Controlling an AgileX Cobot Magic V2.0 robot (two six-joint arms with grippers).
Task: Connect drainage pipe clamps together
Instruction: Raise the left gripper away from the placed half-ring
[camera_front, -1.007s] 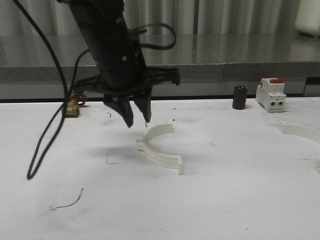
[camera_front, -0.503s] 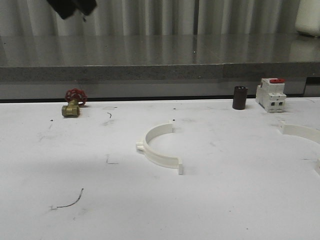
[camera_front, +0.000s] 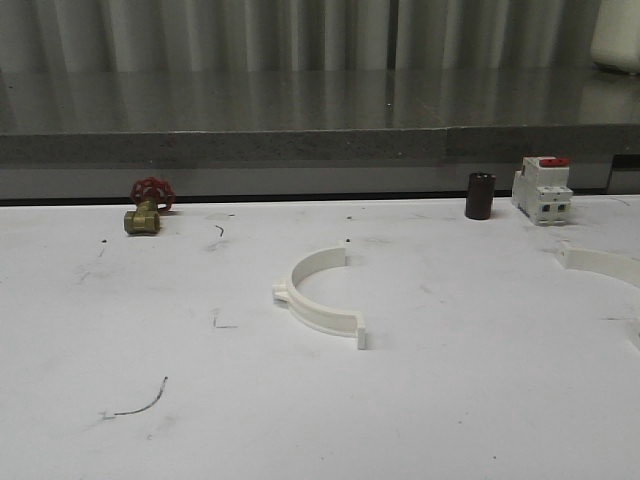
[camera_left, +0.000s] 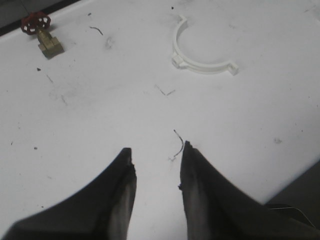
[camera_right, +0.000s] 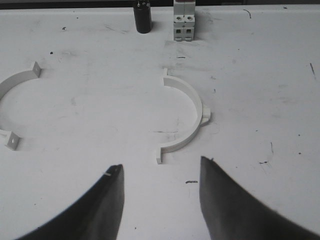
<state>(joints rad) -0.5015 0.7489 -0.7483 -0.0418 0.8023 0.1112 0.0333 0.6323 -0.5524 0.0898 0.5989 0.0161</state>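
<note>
Two drainage pipe clamps lie apart on the white table. One white half-ring (camera_front: 318, 300) rests mid-table with its opening facing right; it also shows in the left wrist view (camera_left: 205, 66), far beyond my left gripper (camera_left: 156, 148), which is open and holds nothing. The other half-ring (camera_front: 600, 262) lies at the table's right edge. In the right wrist view this second half-ring (camera_right: 196, 102) lies just past my right gripper (camera_right: 161, 164), open and empty, and the first half-ring (camera_right: 15, 80) is off to its side.
A brass valve with a red handle (camera_front: 146, 205) sits at the back left. A dark cylinder (camera_front: 480, 195) and a white breaker with a red top (camera_front: 541, 189) stand at the back right. A grey ledge (camera_front: 320, 145) borders the table's far side.
My left arm, which hung just above the middle half-ring, has lifted up and left the front view. The half-rings have not moved.
</note>
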